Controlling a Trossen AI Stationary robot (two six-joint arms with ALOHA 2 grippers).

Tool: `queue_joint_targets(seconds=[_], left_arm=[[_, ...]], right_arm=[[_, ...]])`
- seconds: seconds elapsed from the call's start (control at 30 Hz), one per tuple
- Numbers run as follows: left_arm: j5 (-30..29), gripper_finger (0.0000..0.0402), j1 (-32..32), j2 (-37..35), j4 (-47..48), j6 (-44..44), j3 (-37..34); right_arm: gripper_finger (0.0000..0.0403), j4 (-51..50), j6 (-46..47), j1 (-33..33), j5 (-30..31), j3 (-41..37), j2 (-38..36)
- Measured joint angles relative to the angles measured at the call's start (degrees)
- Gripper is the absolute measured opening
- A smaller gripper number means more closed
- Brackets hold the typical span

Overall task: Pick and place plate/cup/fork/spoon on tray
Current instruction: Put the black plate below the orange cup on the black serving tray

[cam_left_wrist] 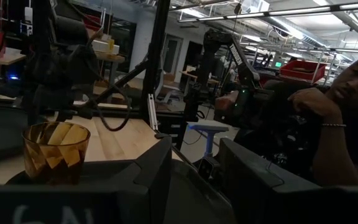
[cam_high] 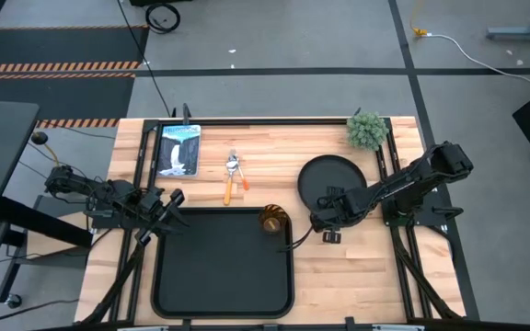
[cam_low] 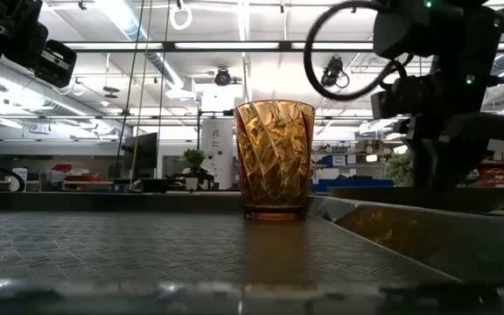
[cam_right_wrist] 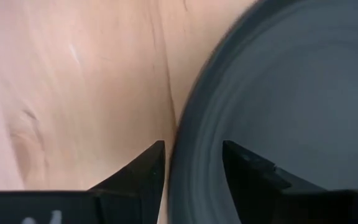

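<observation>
The amber cup (cam_high: 272,219) stands upright on its base in the far right corner of the black tray (cam_high: 219,271); it also shows in the low view (cam_low: 275,157) and the left wrist view (cam_left_wrist: 55,152). The round black plate (cam_high: 331,176) lies flat on the wood to the right of the tray. My right gripper (cam_high: 324,215) is open at the plate's near edge, pointing down. In the right wrist view (cam_right_wrist: 191,149) one finger is outside the rim and one is over the plate. My left gripper (cam_high: 168,204) is open and empty above the tray's far left corner. My right gripper comes from above, with its fingers on either side of the plate's near rim (cam_right_wrist: 188,124). One finger (cam_right_wrist: 145,168) is over the wood and the other (cam_right_wrist: 247,165) is over the plate's inside. I cannot tell whether they touch it. The plate lies flat on the table.
A fork and a spoon with orange handles (cam_high: 235,177) lie on the wood beyond the tray. A picture book (cam_high: 178,149) lies at the far left and a small green plant (cam_high: 366,130) at the far right. A seated person (cam_left_wrist: 334,118) shows beyond the table.
</observation>
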State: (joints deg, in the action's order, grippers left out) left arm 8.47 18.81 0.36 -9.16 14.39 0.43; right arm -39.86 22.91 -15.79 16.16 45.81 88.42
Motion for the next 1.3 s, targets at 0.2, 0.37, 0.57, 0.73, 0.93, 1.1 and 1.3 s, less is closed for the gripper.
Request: queue_joint_targets(seconds=[0.2,0.37,0.57,0.73,0.93,1.1,1.3], left_arm=[[0.0,0.0142,0.0,0.0,0.0,0.0,0.0],[0.0,0.0142,0.0,0.0,0.0,0.0,0.0],[0.0,0.0142,0.0,0.0,0.0,0.0,0.0],[0.0,0.0142,0.0,0.0,0.0,0.0,0.0],[0.0,0.0142,0.0,0.0,0.0,0.0,0.0],[0.0,0.0142,0.0,0.0,0.0,0.0,0.0],[0.0,0.0142,0.0,0.0,0.0,0.0,0.0]], right_arm=[[0.0130,-0.1,0.1,0.0,0.3,-0.3,0.0],[0.0076,-0.1,0.0,0.0,-1.6,-0.2,0.0],[0.0012,-0.5,-0.5,0.0,-2.8,0.1,0.0],[0.0017,-5.6,-0.7,-0.8,-3.5,5.0,0.0],[0.0010,-14.2,-4.3,-2.4,1.4,15.1,0.1],[0.0010,-20.8,-6.4,-2.3,6.8,22.6,0.1],[0.0010,-20.1,-12.7,-2.3,8.1,29.2,0.0]])
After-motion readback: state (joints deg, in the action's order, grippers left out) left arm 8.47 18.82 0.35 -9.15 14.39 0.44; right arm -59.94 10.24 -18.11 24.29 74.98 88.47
